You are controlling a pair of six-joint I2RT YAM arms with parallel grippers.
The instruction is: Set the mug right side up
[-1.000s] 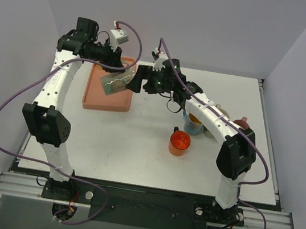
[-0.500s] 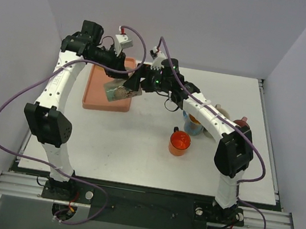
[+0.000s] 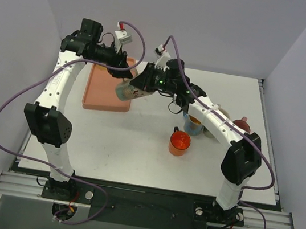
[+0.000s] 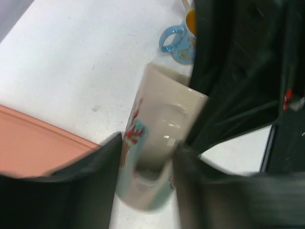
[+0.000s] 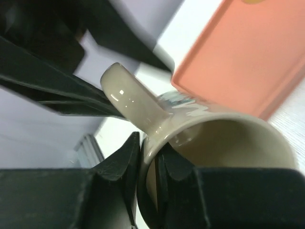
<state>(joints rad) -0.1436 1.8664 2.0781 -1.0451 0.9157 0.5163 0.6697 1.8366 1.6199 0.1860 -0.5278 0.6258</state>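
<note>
At the bottom of the overhead view the two arm bases sit on the rail. Above them the white table [image 3: 136,152] carries an orange cup [image 3: 179,144] right of centre. A blue mug [image 3: 193,124] stands just above the cup, partly under the right arm. Neither has moved over the last second.

Higher in the frame, left of centre, the cream mug [image 3: 128,92] with red and blue print hangs in the air between both arms. It lies roughly on its side over the right edge of the orange tray [image 3: 101,92]. A second ago it was further left, over the tray's inside, and only the left arm carried it.

The right gripper [image 5: 151,167] stood wide open beside the mug then. Now its fingers [image 5: 126,162] have closed on the mug's rim wall right next to the handle [image 5: 133,100], one finger inside the mouth and one outside. The mouth faces that wrist camera.

The left gripper [image 4: 145,183] straddles the mug's handle, with its blurred dark fingers [image 4: 95,181] opening on both sides of it, so it appears to be letting go. The left wrist has swung rightward since the earlier frame, and the two grippers now nearly meet at the mug.

In the left wrist view the tray fills the lower left. The blue mug shows at the top, and the right arm's dark bulk covers the upper right.
</note>
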